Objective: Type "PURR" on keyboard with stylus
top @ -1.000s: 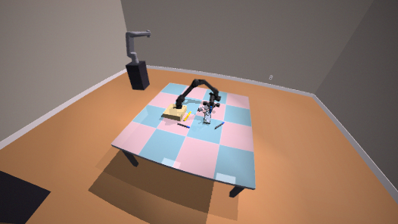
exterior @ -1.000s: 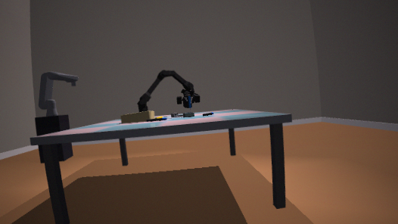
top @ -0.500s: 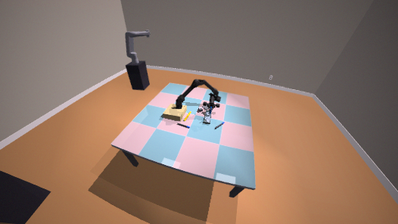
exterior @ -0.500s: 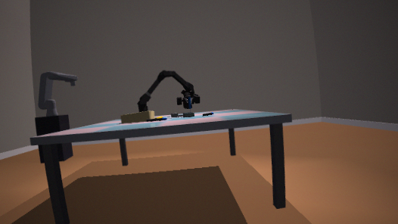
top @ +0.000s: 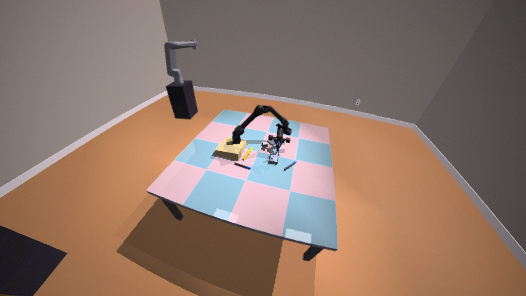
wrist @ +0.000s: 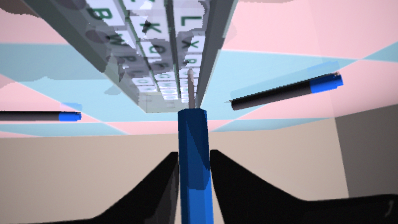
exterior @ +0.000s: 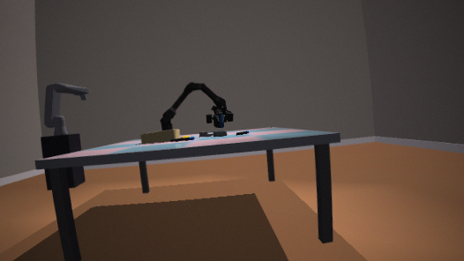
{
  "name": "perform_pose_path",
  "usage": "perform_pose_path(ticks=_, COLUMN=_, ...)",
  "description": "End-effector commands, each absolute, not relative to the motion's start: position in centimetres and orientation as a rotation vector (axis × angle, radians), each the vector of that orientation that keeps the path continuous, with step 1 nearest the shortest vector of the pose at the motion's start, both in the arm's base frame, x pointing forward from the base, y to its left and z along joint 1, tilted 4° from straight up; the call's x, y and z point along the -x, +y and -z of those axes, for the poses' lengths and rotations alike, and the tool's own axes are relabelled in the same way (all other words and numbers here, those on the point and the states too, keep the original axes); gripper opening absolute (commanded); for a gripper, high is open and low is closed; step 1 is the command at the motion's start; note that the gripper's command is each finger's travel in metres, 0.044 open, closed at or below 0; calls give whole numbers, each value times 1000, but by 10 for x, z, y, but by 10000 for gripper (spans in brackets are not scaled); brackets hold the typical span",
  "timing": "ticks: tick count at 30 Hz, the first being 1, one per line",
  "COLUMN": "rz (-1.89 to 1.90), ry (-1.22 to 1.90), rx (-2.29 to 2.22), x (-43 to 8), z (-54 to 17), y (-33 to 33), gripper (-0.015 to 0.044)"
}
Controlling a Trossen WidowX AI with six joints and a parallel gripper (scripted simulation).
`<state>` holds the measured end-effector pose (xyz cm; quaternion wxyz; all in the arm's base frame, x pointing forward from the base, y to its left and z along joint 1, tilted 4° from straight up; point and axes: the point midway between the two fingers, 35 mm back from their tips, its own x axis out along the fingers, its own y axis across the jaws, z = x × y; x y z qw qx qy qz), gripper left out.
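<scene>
Top view: checkered surface [top: 215, 192] [exterior: 194, 151] carries the keyboard [top: 273, 159] [wrist: 145, 55], right of the tan block [top: 230, 149] [exterior: 160, 136]. Jaws [top: 278, 145] [exterior: 221, 125] clamped on the blue stylus [exterior: 221, 120] [wrist: 194, 145], tip over the keys in wrist view; contact cannot be told. Two dark pens [top: 242, 166] [wrist: 285, 92] lie near the keyboard.

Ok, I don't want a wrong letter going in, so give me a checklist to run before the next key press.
1. Stylus between the tool's fingers: ok, blue barrel gripped from both sides.
2. Stylus tip pointing toward the keyboard: ok, it lies over the keys in the wrist view.
3. Tip lined up with the wanted letter: cannot tell, the small letters near it are hard to read.
4. Tip pressing a key or clear of it: cannot tell.
5. Black pens with blue ends off the keyboard: ok, one lies on either side.
</scene>
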<state>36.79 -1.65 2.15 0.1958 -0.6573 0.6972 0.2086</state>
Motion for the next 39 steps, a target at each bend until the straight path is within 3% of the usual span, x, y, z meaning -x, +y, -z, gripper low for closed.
perform_pose_path(ticks=1, rz=-585, ry=1954, rx=1837, x=-367, z=-19, y=-16, gripper=81)
perform_pose_path(ticks=39, rz=-584, ry=1954, rx=1837, x=-367, z=-35, y=-17, gripper=81)
